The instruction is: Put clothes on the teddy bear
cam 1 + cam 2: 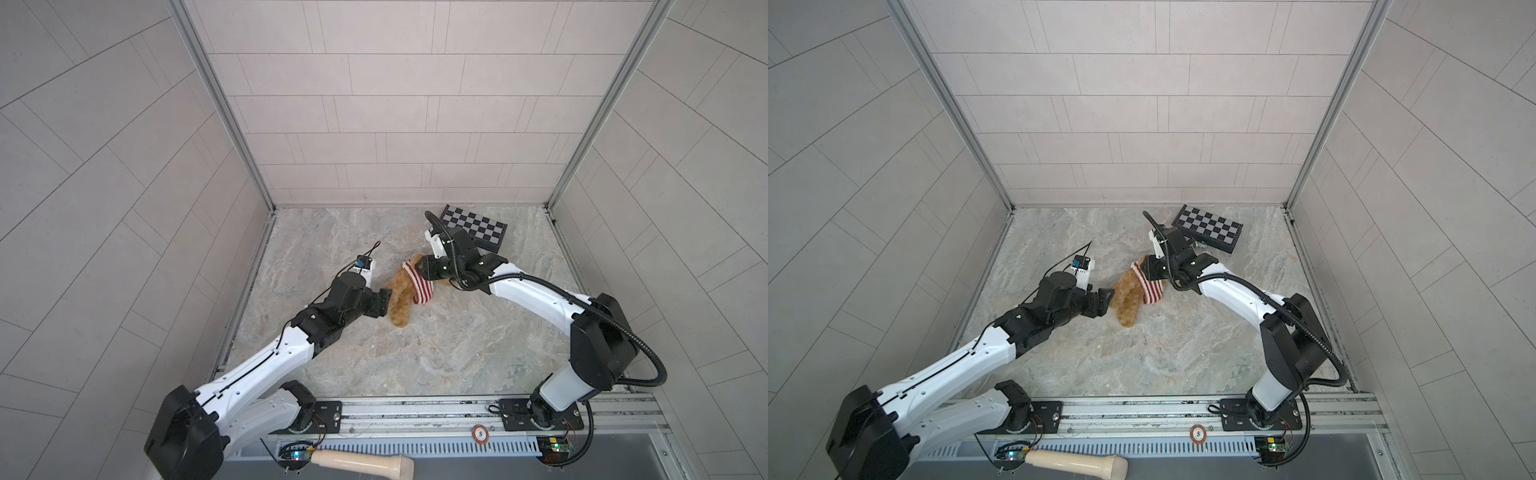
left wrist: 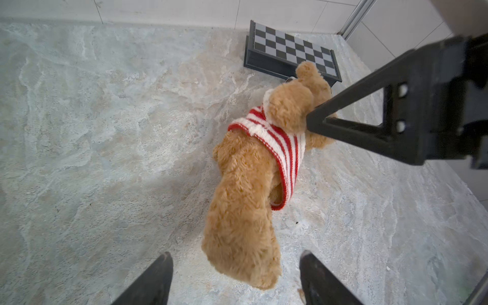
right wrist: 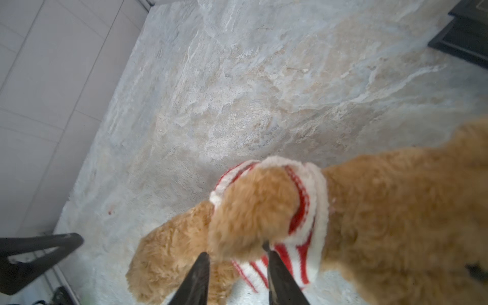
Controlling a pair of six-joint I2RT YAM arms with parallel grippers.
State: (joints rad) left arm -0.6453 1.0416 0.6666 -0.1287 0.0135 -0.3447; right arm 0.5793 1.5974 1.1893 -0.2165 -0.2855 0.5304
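**A:** Start at the left. How does the left claw stand?

**B:** The left claw is low over the worktop, spread wide and holding nothing. In the left wrist view its fingers stand on either side of the bear's feet, with a gap on each side.

**A:** And the bear?

**B:** The bear lies on the worktop between the two claws, a little beyond the middle. Its legs point towards the left claw and its head towards the right one.

**A:** Is it dressed?

**B:** Partly. The sweater is around its chest and shoulders, and one arm pokes out through it. The hem sits high, so the belly and legs are bare fur.

**A:** What about the right claw?

**B:** The right claw is at the bear's upper body. In the right wrist view its fingers are parted, with their tips against that arm and the sweater just under it. I see no clamp on either. The claw hides part of the head in both top views.

**A:** Anything further right?

**B:** A chessboard lies flat near the back wall, behind the right claw and apart from the bear.
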